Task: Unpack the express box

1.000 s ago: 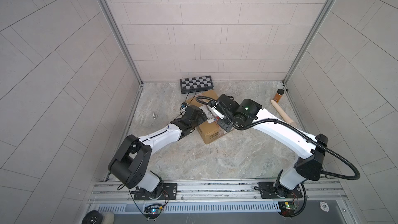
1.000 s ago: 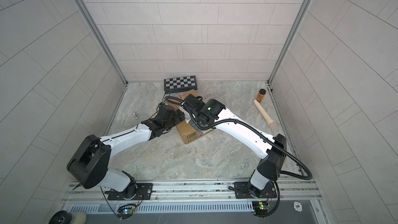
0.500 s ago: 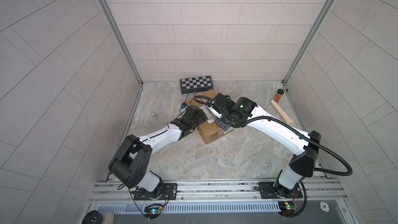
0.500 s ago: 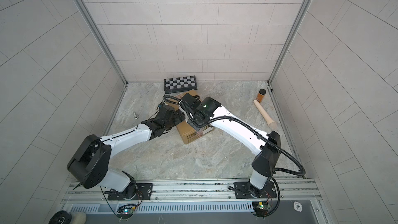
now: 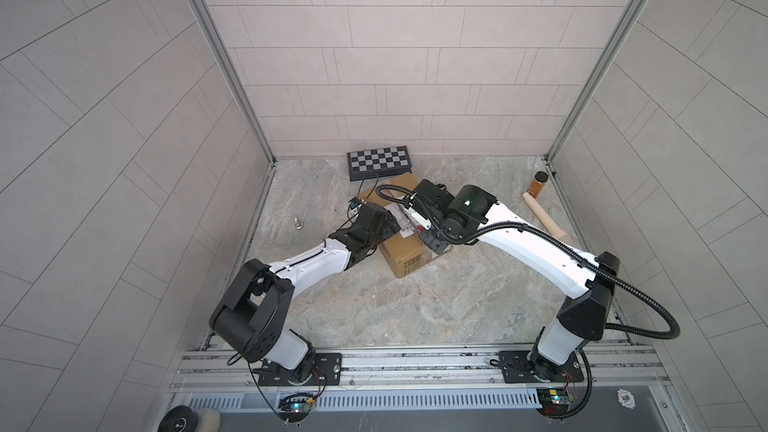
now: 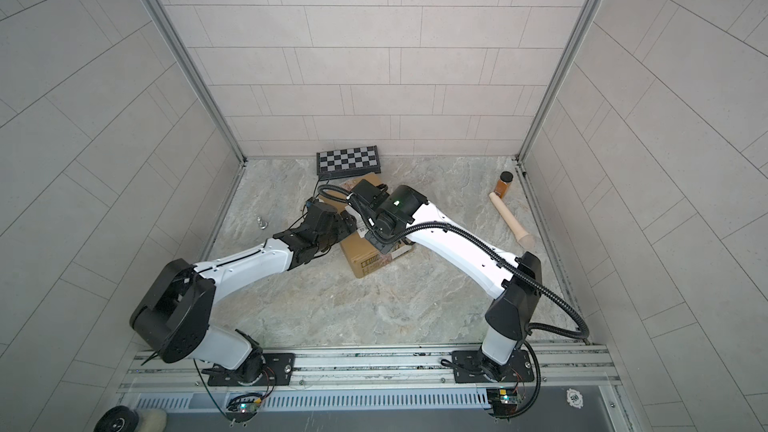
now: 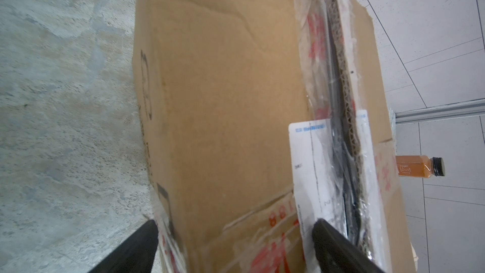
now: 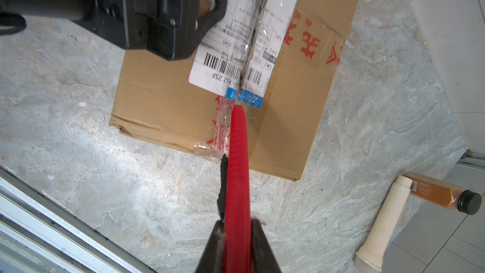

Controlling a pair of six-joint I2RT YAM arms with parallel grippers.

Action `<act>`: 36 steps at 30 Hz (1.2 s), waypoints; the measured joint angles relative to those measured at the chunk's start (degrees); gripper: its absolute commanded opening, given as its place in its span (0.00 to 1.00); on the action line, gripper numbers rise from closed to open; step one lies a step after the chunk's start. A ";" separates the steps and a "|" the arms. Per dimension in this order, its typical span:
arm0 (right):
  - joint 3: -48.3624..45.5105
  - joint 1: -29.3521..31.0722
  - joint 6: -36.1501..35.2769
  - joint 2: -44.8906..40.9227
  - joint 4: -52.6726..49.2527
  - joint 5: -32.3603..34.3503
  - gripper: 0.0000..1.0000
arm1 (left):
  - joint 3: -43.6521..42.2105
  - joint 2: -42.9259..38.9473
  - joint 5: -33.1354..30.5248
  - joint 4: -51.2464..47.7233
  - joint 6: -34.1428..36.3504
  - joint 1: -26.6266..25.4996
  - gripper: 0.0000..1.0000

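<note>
Red tool (image 8: 237, 153) pinched in right gripper (image 8: 237, 225) touches express box (image 8: 157, 95) tape (image 8: 221, 127); left gripper (image 7: 235, 224) jaws spread wide.

Both arms cover most of the express box (image 5: 409, 258) in both top views. A small metal thing (image 5: 298, 222) left of it is too tiny for me to name. In the right wrist view, the red tool (image 8: 237, 169) runs off the picture's edge inside the right gripper (image 8: 237, 223). In the left wrist view, the shipping label (image 7: 307, 169) is too blurred for me to read.
</note>
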 measured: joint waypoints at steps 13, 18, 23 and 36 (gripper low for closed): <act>0.37 -0.79 0.61 1.44 0.63 -1.46 0.00 | -0.17 -0.76 -0.04 0.00 0.04 0.00 0.95; 1.38 -1.31 1.29 2.84 0.90 -2.54 0.00 | -0.79 -1.33 -0.02 0.68 0.04 0.04 0.95; 1.38 -1.51 1.46 3.39 1.31 -2.84 0.00 | -1.77 -2.58 -0.02 1.14 0.24 0.11 0.95; 0.22 -2.64 -1.49 2.56 2.47 -4.44 0.00 | -1.68 -13.31 0.22 -14.25 9.81 2.45 0.98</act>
